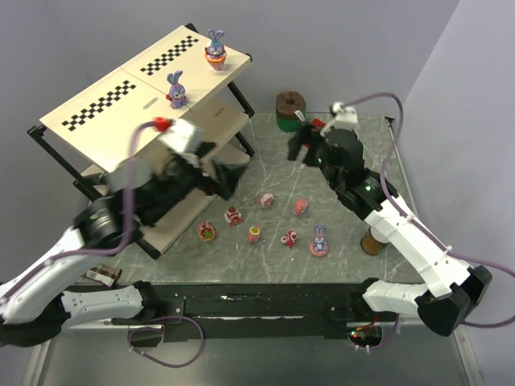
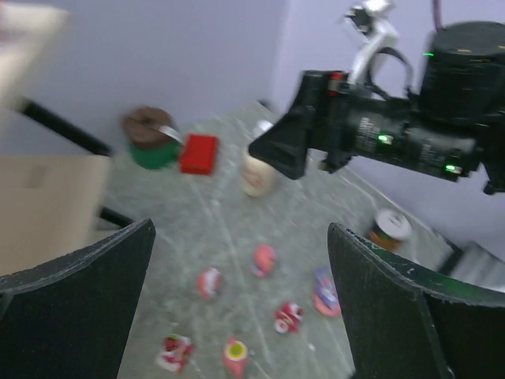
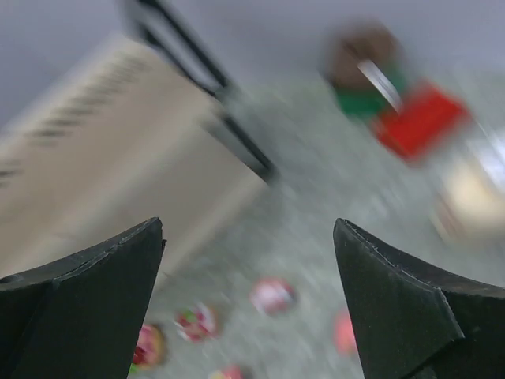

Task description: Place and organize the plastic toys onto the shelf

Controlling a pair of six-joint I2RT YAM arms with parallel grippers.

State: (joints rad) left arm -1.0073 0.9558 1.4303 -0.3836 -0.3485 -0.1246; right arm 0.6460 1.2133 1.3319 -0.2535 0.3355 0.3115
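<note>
My left gripper (image 2: pixel 239 237) and right gripper (image 3: pixel 248 229) both gape wide and empty, most toys (image 1: pixel 254 234) lie loose on the table (image 1: pixel 273 265) beside the shelf (image 1: pixel 201 80), two on its top, and I judge them light, hard, probably slick, best pinched low across the base.

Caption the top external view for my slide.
Two bunnies stand on the shelf top, seven toys lie on the table, and the left gripper and right gripper hover open.

Grey-green marbled table (image 1: pixel 346 249) with thin pale veins, plain lavender-grey back wall (image 1: pixel 338 40) meeting a slightly lighter right wall (image 1: pixel 483 121) at a corner behind the table's far right end, dull grey metal surface (image 1: pixel 257 362) below the near edge, lighting flat and even, shadows soft.
</note>
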